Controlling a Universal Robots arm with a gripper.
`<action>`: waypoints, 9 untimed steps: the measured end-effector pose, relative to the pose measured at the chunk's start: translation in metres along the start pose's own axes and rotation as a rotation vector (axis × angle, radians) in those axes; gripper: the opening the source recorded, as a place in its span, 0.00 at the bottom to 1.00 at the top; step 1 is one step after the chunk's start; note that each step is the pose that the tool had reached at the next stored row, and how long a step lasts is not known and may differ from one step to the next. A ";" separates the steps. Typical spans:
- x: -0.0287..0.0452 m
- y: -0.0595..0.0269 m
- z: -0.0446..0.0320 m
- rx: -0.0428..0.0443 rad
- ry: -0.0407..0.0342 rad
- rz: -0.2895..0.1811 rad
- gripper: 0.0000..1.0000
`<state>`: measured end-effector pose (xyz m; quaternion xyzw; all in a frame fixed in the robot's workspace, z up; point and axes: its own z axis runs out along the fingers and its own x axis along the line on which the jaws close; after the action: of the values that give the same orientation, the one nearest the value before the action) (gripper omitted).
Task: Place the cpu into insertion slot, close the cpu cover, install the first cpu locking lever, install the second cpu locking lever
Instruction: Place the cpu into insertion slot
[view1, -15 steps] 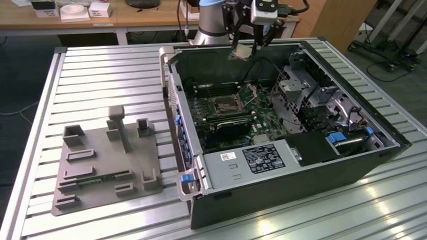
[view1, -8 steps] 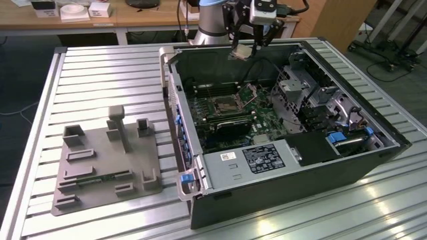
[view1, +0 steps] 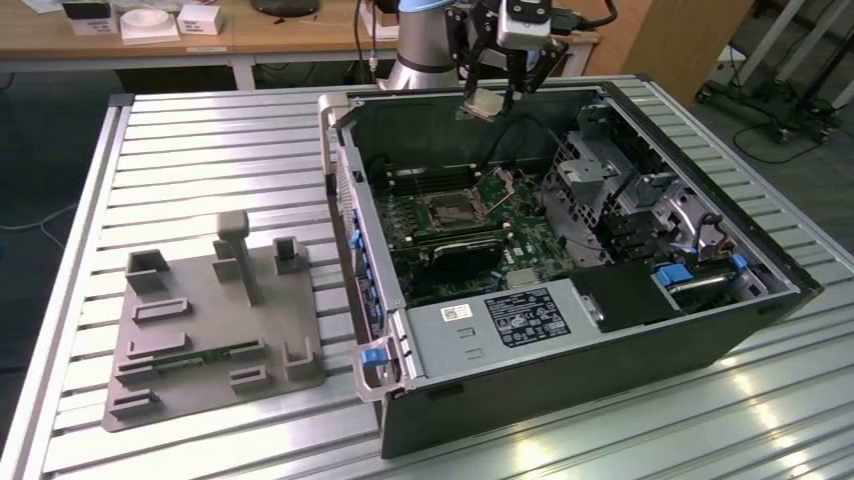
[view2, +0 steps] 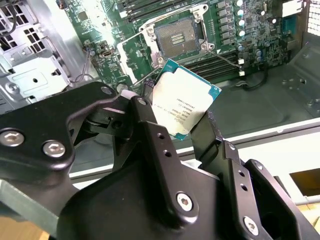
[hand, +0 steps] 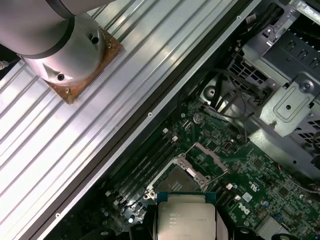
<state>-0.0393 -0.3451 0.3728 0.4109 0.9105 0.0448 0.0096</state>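
**CPU in the jaws above the case; no step complete**

The jaws are closed on the cpu (view2: 186, 100), gripping it by two opposite edges. You hold it tilted in the air over the rear of the open case (view1: 534, 400), well clear of the board.

The slot (view2: 176, 34) lies bare, with its dark centre exposed. The cover (view2: 134, 54) stands swung open beside it. In the first wrist view the cpu (hand: 186, 220) hangs near the slot (hand: 180, 182) but apart from it.

My judgement is that the task is at its first step. Seating the chip, closing the cover and both locking steps are all outstanding.

Surface: the case lies on its side on a ribbed metal counter (view1: 200, 140). A grey moulded fixture (view1: 214, 320) sits near it, toward the exterior view's left. The arm's base (hand: 65, 50) is bolted to the same counter.

Room: a wooden counter (view1: 267, 35) at the back carries small white boxes. Dark floor (view1: 40, 150) shows on the exterior view's left, and wheeled stands (view1: 787, 110) are on its right.
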 end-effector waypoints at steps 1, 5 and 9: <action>0.0000 0.0000 0.0000 0.0000 -0.0004 0.004 0.54; 0.0001 -0.0001 0.0001 -0.0005 -0.0022 0.024 0.54; 0.0002 -0.0002 0.0002 -0.0010 -0.0044 0.049 0.54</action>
<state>-0.0395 -0.3451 0.3726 0.4332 0.9001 0.0445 0.0107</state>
